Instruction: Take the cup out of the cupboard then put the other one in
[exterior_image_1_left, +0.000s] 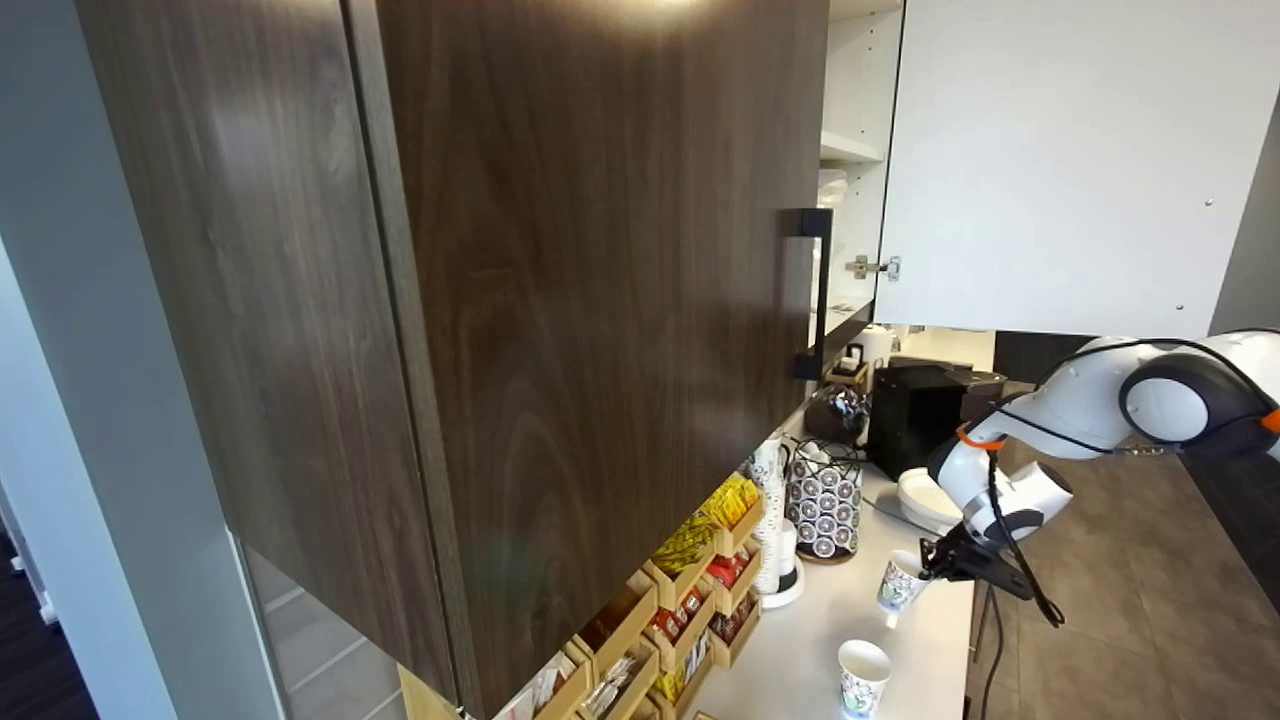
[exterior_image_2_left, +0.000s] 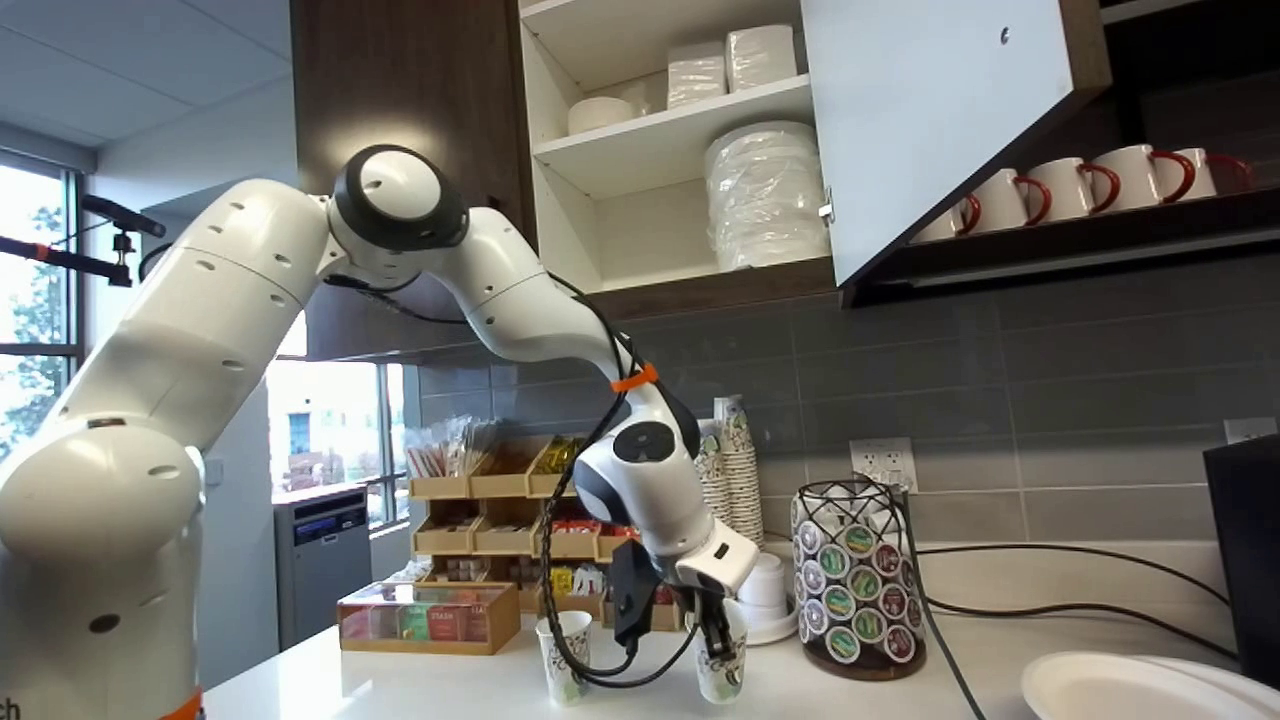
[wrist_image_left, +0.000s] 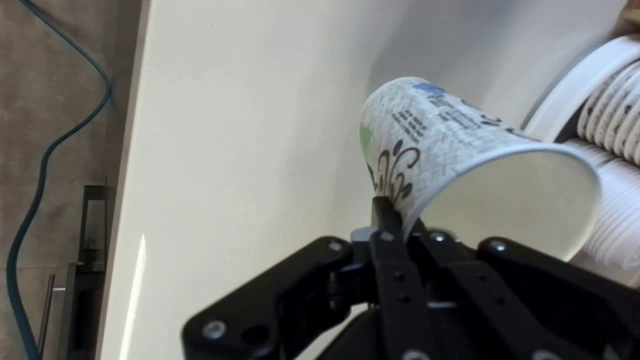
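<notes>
My gripper (wrist_image_left: 402, 216) is shut on the rim wall of a patterned paper cup (wrist_image_left: 425, 135), one finger inside the cup and one outside. This cup (exterior_image_1_left: 900, 583) leans over the counter; I cannot tell whether its base touches. A second paper cup (exterior_image_2_left: 566, 650) stands upright on the counter, lower in an exterior view as a white-mouthed cup (exterior_image_1_left: 862, 678). Above, the cupboard (exterior_image_2_left: 690, 285) has one door (exterior_image_2_left: 930, 110) swung wide, showing pale shelves with wrapped plates (exterior_image_2_left: 765, 195). Its dark brown door (exterior_image_1_left: 600, 250) with a black bar handle (exterior_image_1_left: 822, 290) fills much of an exterior view.
Wooden trays of packets (exterior_image_2_left: 500, 540) line the counter's back. Stacked cups and lids (exterior_image_2_left: 765, 590) and a wire pod rack (exterior_image_2_left: 860, 590) stand close behind the held cup. White plates (exterior_image_1_left: 925, 500) lie near the arm. The counter's front edge (wrist_image_left: 125, 165) shows in the wrist view.
</notes>
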